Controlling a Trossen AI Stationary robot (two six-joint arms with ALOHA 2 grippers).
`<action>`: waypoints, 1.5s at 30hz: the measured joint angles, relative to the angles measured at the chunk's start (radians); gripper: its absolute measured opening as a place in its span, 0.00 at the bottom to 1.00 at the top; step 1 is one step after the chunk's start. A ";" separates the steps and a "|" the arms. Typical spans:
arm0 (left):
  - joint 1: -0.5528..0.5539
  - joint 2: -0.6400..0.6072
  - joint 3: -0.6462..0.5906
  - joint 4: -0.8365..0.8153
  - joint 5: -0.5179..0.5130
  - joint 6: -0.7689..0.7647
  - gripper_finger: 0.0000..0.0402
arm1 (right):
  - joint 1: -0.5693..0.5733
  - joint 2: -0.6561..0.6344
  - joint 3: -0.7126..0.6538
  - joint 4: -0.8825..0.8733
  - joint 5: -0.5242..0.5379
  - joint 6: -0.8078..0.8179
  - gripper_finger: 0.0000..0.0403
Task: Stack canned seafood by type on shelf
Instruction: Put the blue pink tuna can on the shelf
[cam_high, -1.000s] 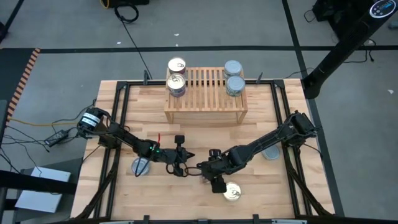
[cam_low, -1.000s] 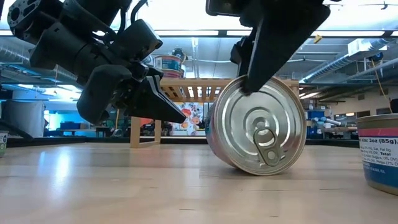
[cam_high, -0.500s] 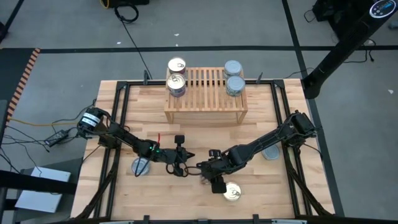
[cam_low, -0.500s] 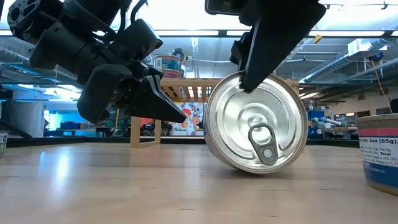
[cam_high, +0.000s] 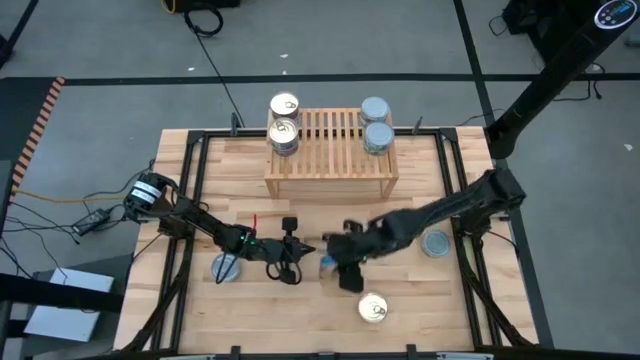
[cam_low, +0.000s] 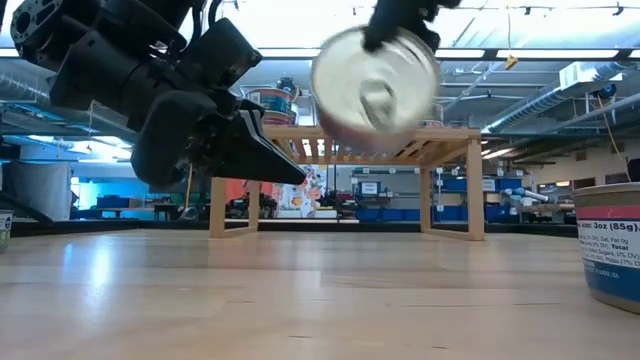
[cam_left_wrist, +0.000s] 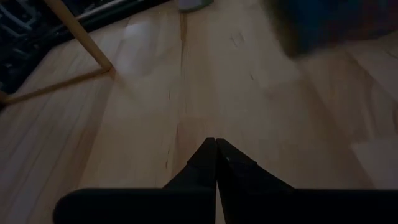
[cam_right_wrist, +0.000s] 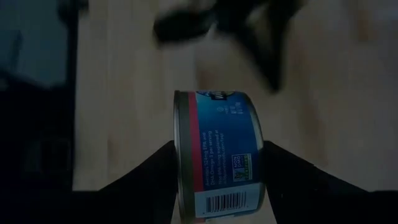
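Observation:
My right gripper (cam_right_wrist: 219, 171) is shut on a blue-labelled tin of canned seafood (cam_right_wrist: 217, 155), in the air above the table's middle (cam_high: 327, 265). The low view shows that tin (cam_low: 375, 80) blurred, well above the tabletop. My left gripper (cam_high: 307, 248) hovers shut just left of it, holding nothing (cam_left_wrist: 216, 143). The wooden shelf (cam_high: 330, 165) stands at the far edge. Two gold-topped tins (cam_high: 284, 120) rest on its left end and two silver-topped tins (cam_high: 376, 122) on its right end. My right gripper pinches the tin between its two fingers (cam_right_wrist: 152, 171), one on each flat end (cam_right_wrist: 179, 155). The fingers slant down from above. The tin is lifted clear and turned on its side, one flat silver end (cam_low: 375, 85) facing the table's near edge.
A gold-topped tin (cam_high: 373, 309) lies flat near the front edge. A silver-topped tin (cam_high: 226, 267) sits at the left beside the left arm and another (cam_high: 436, 243) at the right. The low view shows a tin (cam_low: 610, 250) close at its right edge.
My right gripper has risen and gone toward the table's far edge, a little to the left. The tin, which stood on its edge on the table, first tipped slightly and is now lifted clear.

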 joint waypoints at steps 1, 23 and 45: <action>0.000 0.000 0.000 0.006 -0.003 0.006 0.02 | -0.020 -0.025 0.000 0.003 0.002 0.000 0.50; 0.000 0.000 0.000 0.006 -0.027 0.052 0.02 | -0.707 -0.202 0.001 0.328 -0.116 0.050 0.51; 0.000 0.004 0.000 0.005 -0.026 0.050 0.02 | -0.855 -0.081 0.002 0.387 -0.263 0.160 0.51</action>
